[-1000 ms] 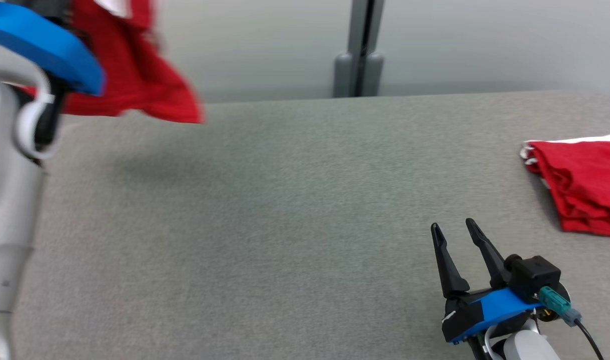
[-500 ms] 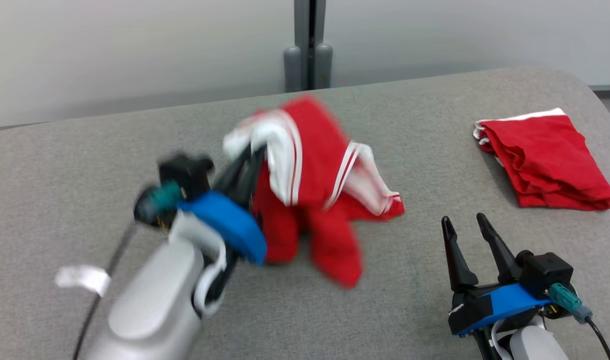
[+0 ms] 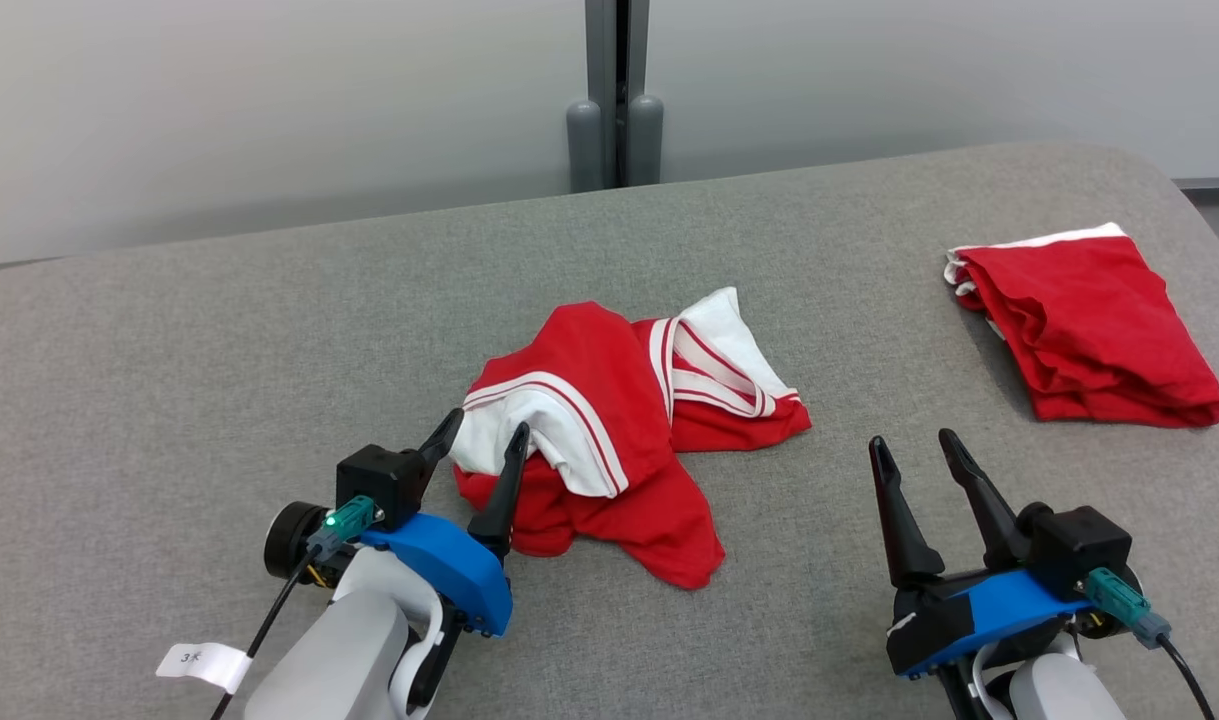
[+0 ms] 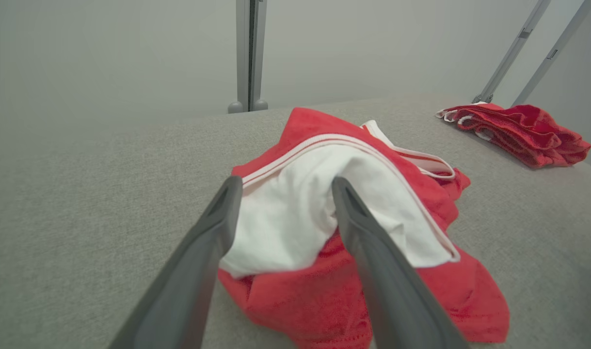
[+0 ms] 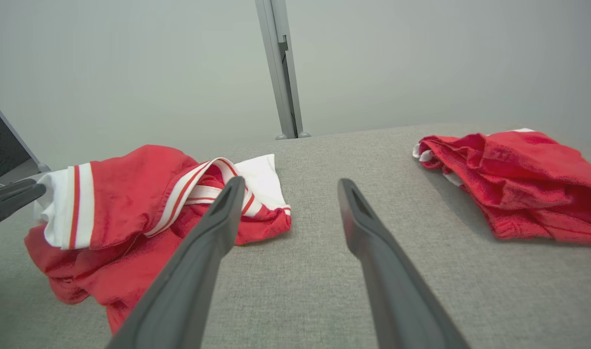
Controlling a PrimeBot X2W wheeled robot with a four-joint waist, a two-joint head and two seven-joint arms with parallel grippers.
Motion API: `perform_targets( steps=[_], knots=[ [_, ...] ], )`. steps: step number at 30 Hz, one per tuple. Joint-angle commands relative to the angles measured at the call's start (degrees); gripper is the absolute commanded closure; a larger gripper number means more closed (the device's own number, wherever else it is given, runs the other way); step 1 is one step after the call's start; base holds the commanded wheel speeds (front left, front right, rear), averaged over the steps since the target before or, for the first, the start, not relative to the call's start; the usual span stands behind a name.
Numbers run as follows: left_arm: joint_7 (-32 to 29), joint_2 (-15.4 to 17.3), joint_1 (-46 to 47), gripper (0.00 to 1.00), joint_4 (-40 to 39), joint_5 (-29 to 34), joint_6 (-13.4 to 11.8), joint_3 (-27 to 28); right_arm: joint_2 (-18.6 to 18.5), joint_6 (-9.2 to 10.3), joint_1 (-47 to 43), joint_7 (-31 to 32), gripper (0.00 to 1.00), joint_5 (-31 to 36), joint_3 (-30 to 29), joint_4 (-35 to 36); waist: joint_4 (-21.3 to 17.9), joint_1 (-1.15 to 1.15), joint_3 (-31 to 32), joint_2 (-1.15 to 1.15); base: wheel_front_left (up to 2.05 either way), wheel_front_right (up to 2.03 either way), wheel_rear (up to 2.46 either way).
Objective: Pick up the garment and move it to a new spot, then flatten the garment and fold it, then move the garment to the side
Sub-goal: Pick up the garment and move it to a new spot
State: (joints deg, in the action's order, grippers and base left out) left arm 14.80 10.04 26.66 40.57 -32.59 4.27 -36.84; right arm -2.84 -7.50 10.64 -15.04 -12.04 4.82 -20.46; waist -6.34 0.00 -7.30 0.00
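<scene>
**Left gripper** (image 3: 487, 425): fingers spread, pinching nothing. It sits low over the table at the near-left edge of the heap. The wrist view shows a white fold of cloth between the two fingers; whether either finger touches it cannot be told.

**Right gripper** (image 3: 909, 442): fingers spread, nothing between them. It is low over bare table, well apart from the heap and to its right.

**Garment** (image 3: 609, 400): red with white panels and red-and-white striped bands, crumpled in a heap at the middle of the table. It lies directly ahead of the left gripper, and ahead and to the left of the right gripper.
- Long axis: roughly across the table, left to right. The white fold is at the near-left end and a striped white corner at the far-right end.
- Nearer arm: the left one, by a wide margin.
- Judgement: the move to a new spot looks done and flattening comes next. The left arm already has an edge within reach, while the right arm must travel left to reach the striped corner.

**Folded garment** (image 3: 1089, 330): red with a white edge, at the far right of the table, well apart from both grippers.

**Table** (image 3: 219, 350): grey fabric-covered top.
</scene>
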Motion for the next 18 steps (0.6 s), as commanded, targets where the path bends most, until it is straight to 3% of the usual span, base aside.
perform_targets(
  steps=[1,8,18],
  knots=[
    [0.4,-0.24,-0.15,0.0,-0.65,0.29,0.09,0.69,-0.1,0.01,-0.35,-0.19,0.0,0.57,0.07,-0.04,0.22,0.0,0.59,0.0,0.0,0.0,0.0],
    [0.39,0.95,-5.82,0.0,-8.41,3.65,-0.7,4.79,-0.11,0.01,-1.51,-0.19,0.0,1.33,0.61,-0.85,1.78,0.0,4.31,0.0,0.0,0.0,0.0],
    [0.39,0.35,-19.87,0.0,-17.48,5.22,-4.71,14.43,-0.1,0.01,-4.73,-0.2,0.0,1.51,0.92,-1.33,4.18,0.0,7.08,0.0,0.0,0.0,0.0]
  ],
)
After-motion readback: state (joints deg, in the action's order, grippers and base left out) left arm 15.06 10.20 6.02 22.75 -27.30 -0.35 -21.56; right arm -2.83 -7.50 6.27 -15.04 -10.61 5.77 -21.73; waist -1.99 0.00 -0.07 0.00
